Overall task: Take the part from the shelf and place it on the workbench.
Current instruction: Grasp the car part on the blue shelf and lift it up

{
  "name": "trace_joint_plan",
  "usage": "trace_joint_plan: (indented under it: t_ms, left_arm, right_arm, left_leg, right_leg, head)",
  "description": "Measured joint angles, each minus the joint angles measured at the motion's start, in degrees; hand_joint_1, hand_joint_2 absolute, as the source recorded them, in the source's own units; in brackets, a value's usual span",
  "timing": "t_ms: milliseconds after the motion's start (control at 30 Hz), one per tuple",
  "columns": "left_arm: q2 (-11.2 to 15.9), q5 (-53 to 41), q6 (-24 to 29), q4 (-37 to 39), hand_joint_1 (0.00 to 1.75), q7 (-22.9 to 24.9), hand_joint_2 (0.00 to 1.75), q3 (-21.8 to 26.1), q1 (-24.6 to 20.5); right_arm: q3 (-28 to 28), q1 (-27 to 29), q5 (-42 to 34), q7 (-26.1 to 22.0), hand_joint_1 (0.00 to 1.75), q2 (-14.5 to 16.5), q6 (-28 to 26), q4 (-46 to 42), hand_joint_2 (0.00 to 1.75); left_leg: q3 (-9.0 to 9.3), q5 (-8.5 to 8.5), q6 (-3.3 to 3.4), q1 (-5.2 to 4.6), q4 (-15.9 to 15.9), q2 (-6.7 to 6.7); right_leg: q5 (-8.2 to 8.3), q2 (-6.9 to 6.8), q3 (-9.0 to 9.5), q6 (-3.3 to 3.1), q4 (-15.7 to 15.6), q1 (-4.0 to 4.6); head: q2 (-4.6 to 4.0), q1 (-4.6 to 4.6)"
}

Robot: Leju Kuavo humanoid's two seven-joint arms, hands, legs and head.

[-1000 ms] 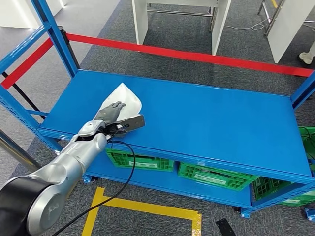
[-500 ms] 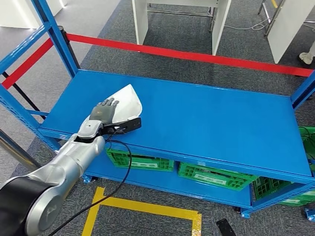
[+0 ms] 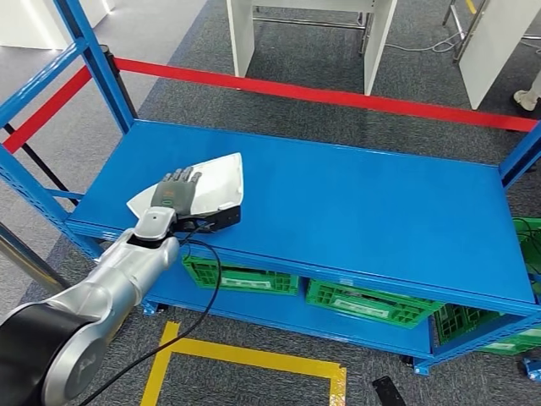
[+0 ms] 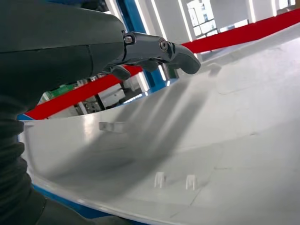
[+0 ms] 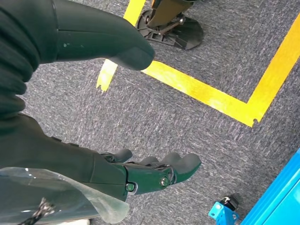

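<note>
The part (image 3: 216, 180) is a thin white curved panel at the front left of the blue shelf (image 3: 357, 211). My left hand (image 3: 173, 193) grips it near its front edge, dark fingers lying over its top face. In the left wrist view the fingers (image 4: 155, 47) reach across the panel (image 4: 198, 140), which lies between them and the thumb below. One tip of the panel sticks out left of the hand. My right hand (image 5: 116, 171) hangs over grey carpet, fingers apart, holding nothing.
Green crates (image 3: 243, 277) sit on the lower level under the shelf. A blue upright (image 3: 95, 59) stands at the far left corner, and red barrier tape (image 3: 319, 91) runs behind. White bench legs (image 3: 241, 34) stand beyond. Yellow floor tape (image 3: 255, 355) marks the carpet.
The white panel has turned in my left hand and now lies flatter, its left tip showing beside the hand. The hand has drawn back slightly toward the shelf's front edge.
</note>
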Motion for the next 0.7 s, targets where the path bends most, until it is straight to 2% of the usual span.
trace_joint_plan:
  t_ms: [67,200,433,700]
  left_arm:
    - [0.37,-0.13,0.19,0.02,0.04,0.85,1.75,-0.95,0.13]
    - [1.03,0.14,-0.6,0.09,1.73,2.02,1.75,-2.68,0.52]
    - [1.58,1.74,-3.64,0.27,1.75,0.92,1.75,-3.23,1.48]
    - [1.19,2.96,-3.23,0.33,1.75,-1.46,1.75,-3.18,1.91]
  right_arm:
    - [-0.02,-0.03,0.09,0.09,0.0,0.0,0.0,0.0,1.75]
    - [-0.03,-0.06,0.26,0.32,0.0,0.0,0.06,0.0,1.75]
    - [-0.05,-0.39,0.44,0.22,0.0,0.0,0.11,0.0,1.75]
    - [-0.21,-0.9,0.46,-0.44,0.0,0.0,0.11,0.0,1.75]
  left_leg:
    - [0.01,0.0,0.0,0.0,0.0,0.0]
    - [0.03,0.0,0.0,0.0,0.0,0.0]
    - [0.1,0.01,0.0,0.0,-0.01,0.0]
    - [0.22,0.04,0.01,-0.01,-0.01,-0.01]
  right_leg:
    - [0.0,0.0,0.01,0.0,0.0,0.0]
    - [0.0,0.0,0.03,0.0,0.0,0.0]
    - [0.0,-0.01,0.1,0.0,0.0,0.0]
    - [0.02,-0.04,0.23,-0.01,0.0,0.0]
  head:
    - [0.0,0.01]
    - [0.0,-0.01]
    - [0.0,0.0]
    - [0.0,0.0]
